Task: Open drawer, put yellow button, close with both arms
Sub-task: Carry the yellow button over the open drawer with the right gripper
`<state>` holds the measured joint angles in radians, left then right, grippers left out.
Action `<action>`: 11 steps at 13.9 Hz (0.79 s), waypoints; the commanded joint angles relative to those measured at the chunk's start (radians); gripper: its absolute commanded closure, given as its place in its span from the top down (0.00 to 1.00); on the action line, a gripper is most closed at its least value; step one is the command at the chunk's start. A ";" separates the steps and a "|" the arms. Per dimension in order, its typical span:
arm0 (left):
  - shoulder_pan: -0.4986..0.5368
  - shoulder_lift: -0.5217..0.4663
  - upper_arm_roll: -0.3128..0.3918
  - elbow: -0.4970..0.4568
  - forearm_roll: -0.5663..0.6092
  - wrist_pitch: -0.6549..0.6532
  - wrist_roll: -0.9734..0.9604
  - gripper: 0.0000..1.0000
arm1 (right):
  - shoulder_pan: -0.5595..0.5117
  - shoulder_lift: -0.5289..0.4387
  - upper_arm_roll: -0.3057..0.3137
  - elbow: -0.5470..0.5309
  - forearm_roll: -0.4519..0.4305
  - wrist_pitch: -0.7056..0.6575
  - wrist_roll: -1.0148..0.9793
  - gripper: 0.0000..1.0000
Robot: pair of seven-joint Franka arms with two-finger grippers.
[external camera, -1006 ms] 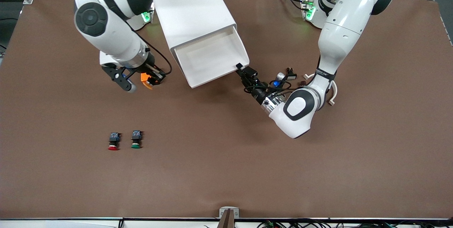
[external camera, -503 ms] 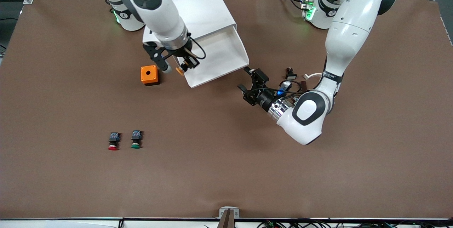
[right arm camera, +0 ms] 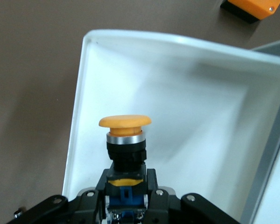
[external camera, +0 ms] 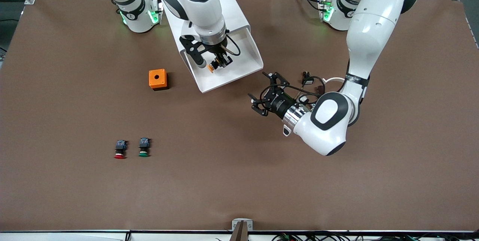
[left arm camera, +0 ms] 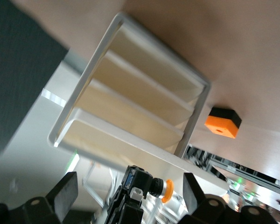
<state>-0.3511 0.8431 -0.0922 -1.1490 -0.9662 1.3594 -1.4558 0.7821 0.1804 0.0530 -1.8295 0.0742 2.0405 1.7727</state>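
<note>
The drawer (external camera: 257, 60) stands pulled out of the white cabinet (external camera: 235, 13), its white tray open. My right gripper (external camera: 220, 62) hangs over the tray, shut on the black body of the yellow button (external camera: 210, 69). In the right wrist view the yellow button (right arm camera: 125, 122) points its cap at the tray floor, above the drawer (right arm camera: 82, 98). My left gripper (external camera: 264, 93) is open and holds nothing, over the bare table beside the drawer's front corner. The left wrist view looks between its fingers (left arm camera: 65, 198) at the drawer (left arm camera: 112, 140) and the held yellow button (left arm camera: 166, 190).
An orange box (external camera: 157, 79) with a round hole sits on the table beside the drawer, toward the right arm's end. A red-capped button (external camera: 119, 150) and a green-capped button (external camera: 143, 148) lie nearer the front camera. Cables and small parts (external camera: 308, 80) lie by the left arm.
My right arm carried the yellow button from beside the orange box to over the open drawer. My left gripper let go of the drawer's front corner, opened and drew away from it.
</note>
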 commanded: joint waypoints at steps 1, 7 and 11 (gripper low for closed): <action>-0.049 -0.094 0.019 -0.011 0.157 0.099 0.133 0.99 | 0.043 0.008 -0.012 0.007 -0.025 0.027 0.083 0.00; -0.120 -0.171 0.006 -0.020 0.490 0.305 0.229 0.99 | 0.104 0.046 -0.012 0.050 -0.056 0.026 0.192 0.00; -0.172 -0.194 0.002 -0.034 0.656 0.400 0.229 0.99 | 0.121 0.114 -0.012 0.108 -0.067 0.024 0.243 0.01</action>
<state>-0.4959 0.6884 -0.0939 -1.1426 -0.3811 1.7114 -1.2451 0.8866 0.2442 0.0524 -1.7826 0.0236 2.0720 1.9784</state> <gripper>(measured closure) 0.009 0.661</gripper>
